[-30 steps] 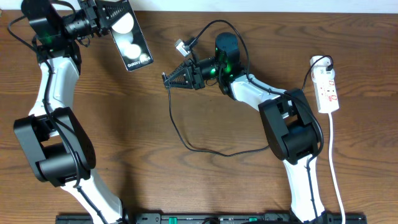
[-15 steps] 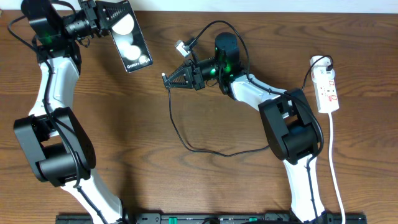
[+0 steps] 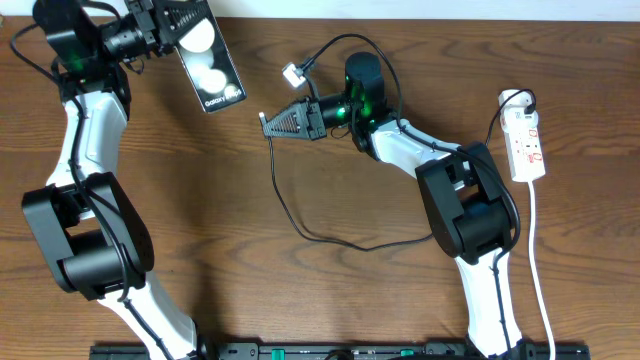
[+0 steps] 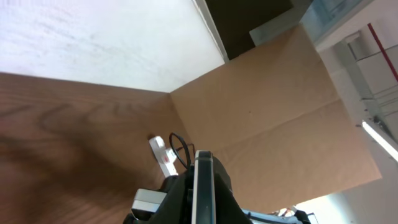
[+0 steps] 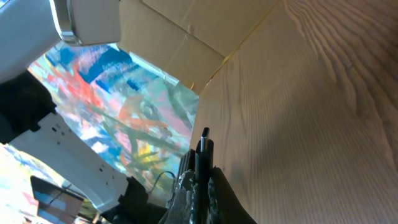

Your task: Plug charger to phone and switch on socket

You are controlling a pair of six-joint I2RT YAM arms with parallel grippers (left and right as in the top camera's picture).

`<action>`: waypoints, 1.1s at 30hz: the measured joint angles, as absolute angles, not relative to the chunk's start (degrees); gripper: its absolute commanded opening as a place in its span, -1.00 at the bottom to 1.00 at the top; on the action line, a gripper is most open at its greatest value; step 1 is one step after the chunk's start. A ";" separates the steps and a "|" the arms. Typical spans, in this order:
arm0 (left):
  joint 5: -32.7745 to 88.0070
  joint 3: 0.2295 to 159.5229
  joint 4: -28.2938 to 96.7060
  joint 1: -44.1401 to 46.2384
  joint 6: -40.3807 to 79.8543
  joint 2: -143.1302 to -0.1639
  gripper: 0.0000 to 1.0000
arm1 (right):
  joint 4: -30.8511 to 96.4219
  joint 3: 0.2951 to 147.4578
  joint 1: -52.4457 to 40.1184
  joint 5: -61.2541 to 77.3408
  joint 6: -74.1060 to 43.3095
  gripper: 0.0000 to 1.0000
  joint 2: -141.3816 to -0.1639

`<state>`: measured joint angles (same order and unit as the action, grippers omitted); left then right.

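Phone (image 3: 210, 72) pinched in left gripper (image 3: 178, 22) at eleven o'clock, charger (image 5: 203, 144) tip clamped in right gripper (image 3: 266, 122); not plugged yet, socket (image 3: 525, 145) at three o'clock untouched.

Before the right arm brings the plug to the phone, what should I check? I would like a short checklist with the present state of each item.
1. Left gripper shut on the phone: ok.
2. Right gripper shut on the charger near its plug tip: ok, the tip sticks out past the fingers.
3. Plug tip inserted in the phone: not ok, the overhead view shows them clearly apart.
4. Phone's port turned toward the tip: cannot tell.
5. Slack in the charger: ok, a loose loop lies on the table.
6. Socket switched on: cannot tell, the switch is too small to read.
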<state>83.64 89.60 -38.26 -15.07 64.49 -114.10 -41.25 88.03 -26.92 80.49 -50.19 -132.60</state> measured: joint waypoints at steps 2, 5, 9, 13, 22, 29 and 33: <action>83.66 89.60 -38.87 -15.07 64.47 -114.10 -0.85 | -43.40 88.03 -27.09 80.55 -51.24 -0.98 -132.60; 83.64 89.60 -39.00 -15.07 64.47 -114.10 -0.85 | -47.27 88.03 -27.79 81.12 -52.31 -0.98 -132.60; 83.64 89.60 -39.05 -15.05 64.47 -114.10 -0.85 | -52.80 88.03 -29.54 81.82 -54.65 -0.98 -132.60; 83.66 89.60 -39.03 -15.07 64.47 -114.10 -0.85 | -56.88 88.03 -30.85 82.63 -57.63 -0.98 -132.60; 83.66 89.60 -39.03 -15.07 64.47 -114.10 -0.87 | -61.60 88.03 -30.87 82.70 -62.72 -0.98 -132.60; 83.66 89.60 -39.03 -14.81 64.53 -114.10 -0.85 | -66.22 88.03 -30.87 81.25 -69.30 -0.98 -132.60; 83.66 89.60 -39.03 -14.09 64.53 -114.10 -0.85 | -66.59 88.03 -30.87 80.75 -71.40 -0.98 -132.60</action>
<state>83.66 89.60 -39.03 -14.09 64.53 -114.10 -66.59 88.03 -30.87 80.75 -71.40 -132.60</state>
